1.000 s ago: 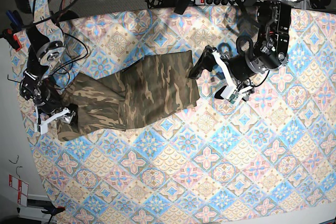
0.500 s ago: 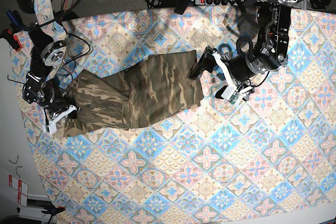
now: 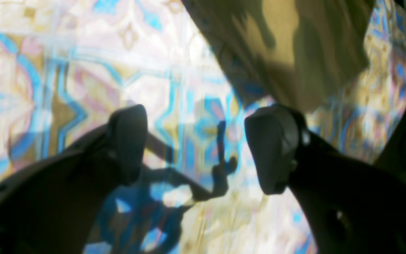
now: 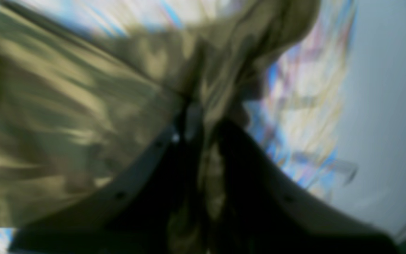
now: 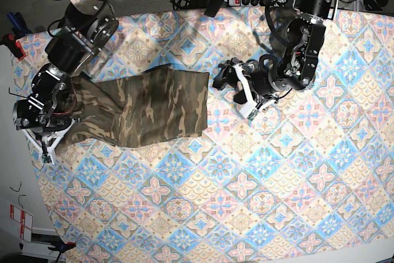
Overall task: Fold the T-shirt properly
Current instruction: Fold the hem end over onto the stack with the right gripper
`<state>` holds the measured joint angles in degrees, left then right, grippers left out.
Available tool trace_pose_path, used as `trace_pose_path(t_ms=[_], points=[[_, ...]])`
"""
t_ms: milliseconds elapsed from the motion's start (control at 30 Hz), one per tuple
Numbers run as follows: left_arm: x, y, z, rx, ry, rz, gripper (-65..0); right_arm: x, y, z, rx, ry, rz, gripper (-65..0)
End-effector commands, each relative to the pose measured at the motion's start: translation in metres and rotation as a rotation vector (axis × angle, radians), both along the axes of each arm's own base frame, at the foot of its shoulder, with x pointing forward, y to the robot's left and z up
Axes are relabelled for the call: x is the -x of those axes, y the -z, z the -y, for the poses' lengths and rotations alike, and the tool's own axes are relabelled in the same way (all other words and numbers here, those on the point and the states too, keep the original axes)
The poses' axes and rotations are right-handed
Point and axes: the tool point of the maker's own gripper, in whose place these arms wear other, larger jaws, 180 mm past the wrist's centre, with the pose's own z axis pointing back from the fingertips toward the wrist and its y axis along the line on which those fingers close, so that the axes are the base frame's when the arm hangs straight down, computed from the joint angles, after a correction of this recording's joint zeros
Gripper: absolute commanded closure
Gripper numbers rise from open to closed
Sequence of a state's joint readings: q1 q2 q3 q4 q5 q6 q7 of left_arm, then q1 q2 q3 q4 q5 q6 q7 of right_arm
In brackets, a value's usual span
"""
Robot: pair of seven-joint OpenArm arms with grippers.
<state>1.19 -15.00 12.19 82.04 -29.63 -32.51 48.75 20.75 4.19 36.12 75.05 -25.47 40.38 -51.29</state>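
Over on the left half of the patterned tablecloth (image 5: 258, 170) lies the T-shirt (image 5: 148, 109), stretched out as a long camo band. Right hand (image 4: 203, 141) is pinched tight on the shirt's left end, cloth bunched between its fingers. Left hand (image 3: 196, 144) hovers just off the shirt's right edge, fingers apart, holding nothing.

From the right wrist the shirt (image 4: 83, 116) is a smear around the right pincer (image 4: 203, 123), its far end cut off. Beyond the left pincer (image 3: 196, 148), the cloth's (image 3: 83, 70) pattern blurs and the shirt corner runs off the top.
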Motion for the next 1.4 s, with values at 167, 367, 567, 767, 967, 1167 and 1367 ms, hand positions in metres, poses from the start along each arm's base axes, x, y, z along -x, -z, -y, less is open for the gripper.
trace_pose_path(t_ms=[167,367,567,767,967,1167,1367], points=[[-0.035,-0.036,0.030,0.095,0.000,0.103,-40.8,0.003,-0.038,-0.013,0.144,-0.046,0.008,-2.6],[-0.050,-0.032,0.042,0.123,-0.016,0.076,-40.6,0.016,-0.058,-0.040,0.226,-0.093,-0.005,-2.6],[-0.050,-0.007,0.059,0.143,-0.021,-0.024,-40.3,0.028,-0.074,-0.078,0.318,-0.206,-0.026,-2.6],[-0.048,-0.010,0.075,0.186,-0.007,0.009,-40.3,0.035,-0.065,-0.120,0.326,-0.329,-0.055,-2.6],[-0.047,-0.010,0.080,0.209,-0.019,0.001,-40.3,0.042,-0.055,-0.172,0.333,-0.509,-0.056,-2.6],[-0.047,-0.009,0.079,0.207,-0.019,0.000,-40.3,0.049,-0.051,-0.240,0.335,-0.727,-0.031,-2.6],[-0.042,-0.005,0.074,0.209,-0.034,-0.013,-40.3,0.059,-0.052,-0.293,0.342,-0.901,0.000,-2.6]])
